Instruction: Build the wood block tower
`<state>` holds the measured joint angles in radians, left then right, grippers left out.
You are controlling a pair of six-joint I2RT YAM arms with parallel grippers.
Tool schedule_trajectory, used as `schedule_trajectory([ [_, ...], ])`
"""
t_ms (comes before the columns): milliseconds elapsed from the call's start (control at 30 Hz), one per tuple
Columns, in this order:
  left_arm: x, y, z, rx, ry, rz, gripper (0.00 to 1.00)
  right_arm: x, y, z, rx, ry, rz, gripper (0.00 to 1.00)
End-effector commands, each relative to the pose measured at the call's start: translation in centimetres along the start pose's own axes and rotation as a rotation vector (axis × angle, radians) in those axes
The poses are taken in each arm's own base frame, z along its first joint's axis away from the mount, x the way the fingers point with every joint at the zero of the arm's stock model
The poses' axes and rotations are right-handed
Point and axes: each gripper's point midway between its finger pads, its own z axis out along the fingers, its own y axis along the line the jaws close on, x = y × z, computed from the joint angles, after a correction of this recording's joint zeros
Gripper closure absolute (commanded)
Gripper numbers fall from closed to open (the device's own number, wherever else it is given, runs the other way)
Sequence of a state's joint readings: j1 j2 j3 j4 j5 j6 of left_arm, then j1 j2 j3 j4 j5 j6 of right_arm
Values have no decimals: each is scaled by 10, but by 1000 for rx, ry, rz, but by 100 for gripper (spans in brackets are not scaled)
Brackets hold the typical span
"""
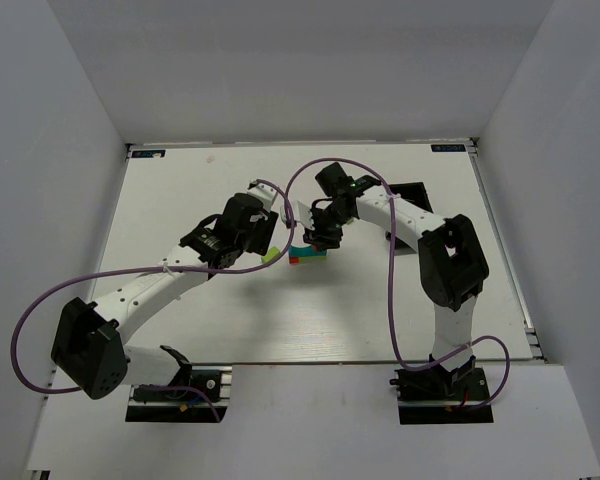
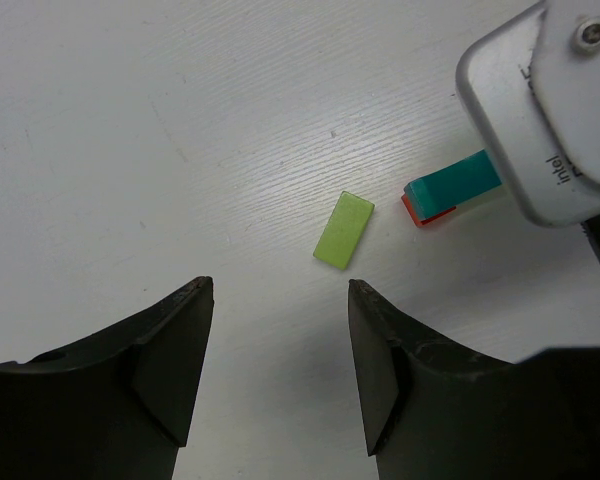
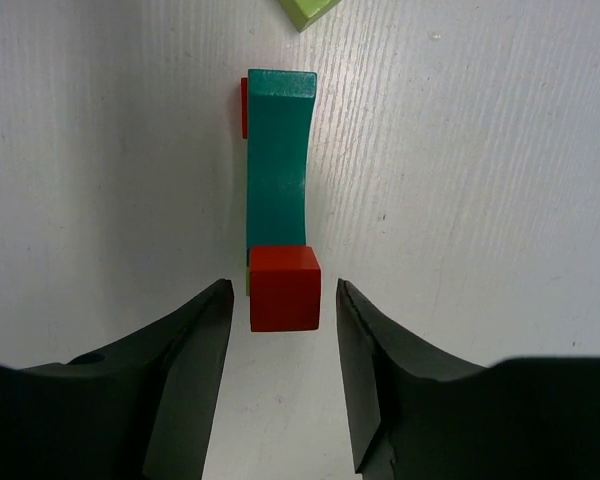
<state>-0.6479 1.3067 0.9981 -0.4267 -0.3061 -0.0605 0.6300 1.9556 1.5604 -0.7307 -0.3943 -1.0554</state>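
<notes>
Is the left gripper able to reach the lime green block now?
Probably yes: the left gripper is open, and the lime green block lies flat just ahead, apart from the teal block.

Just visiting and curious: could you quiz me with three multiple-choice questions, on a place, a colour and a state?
1. Where is the green block? A) on the table, apart from the stack B) atop the stack C) in a gripper
2. The stack's long block is A) yellow B) teal C) purple
3. The left gripper is A) open, empty B) shut on a block C) hidden
Answers: A, it lies alone; B, its top is teal; A, jaws apart, nothing held.
</notes>
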Motion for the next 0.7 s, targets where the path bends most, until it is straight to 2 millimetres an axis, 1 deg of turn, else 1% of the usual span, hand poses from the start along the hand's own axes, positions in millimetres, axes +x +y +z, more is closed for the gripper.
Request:
schedule_trajectory([
  [0,-19,3,-11,3,-55,-29,33,0,0,2,-4,-5,-7,47],
  [67,-19,3,-11,3,-55,-29,33,-2,2,1,-6,-6,-12,45],
  [100,-19,3,-11,3,-55,-29,33,-2,1,2,-6,-7,-11,41],
  [133,-19,3,-11,3,-55,-29,33,-1,2,1,-4,-4,-11,34],
  [200,-19,3,-11,3,-55,-29,33,-1,1,1,1,-8,-9,29],
  [233,-19,3,-11,3,-55,-29,33,-2,1,1,0,-12,-11,17],
  [267,-19,3,-11,3,-55,-29,33,-3,2,1,-1,-13,-9,10],
  [333,-19,3,-11,3,-55,-29,33,-5,-1,0,11,-22,-18,10],
  [400,-19,3,-11,3,-55,-29,33,-5,2,-2,13,-25,-20,10],
  [433,-19,3,-11,3,-55,-29,33,-5,-1,-3,25,-28,-20,10],
  [533,-19,3,-11,3,-55,-29,33,-9,-5,-13,58,-38,-26,10],
  [600,-20,5,-11,-7,-56,-30,33,-6,-4,-16,66,-27,-30,10],
  [667,-20,7,-11,-16,-56,-39,32,-2,-4,-27,90,-19,-32,10],
])
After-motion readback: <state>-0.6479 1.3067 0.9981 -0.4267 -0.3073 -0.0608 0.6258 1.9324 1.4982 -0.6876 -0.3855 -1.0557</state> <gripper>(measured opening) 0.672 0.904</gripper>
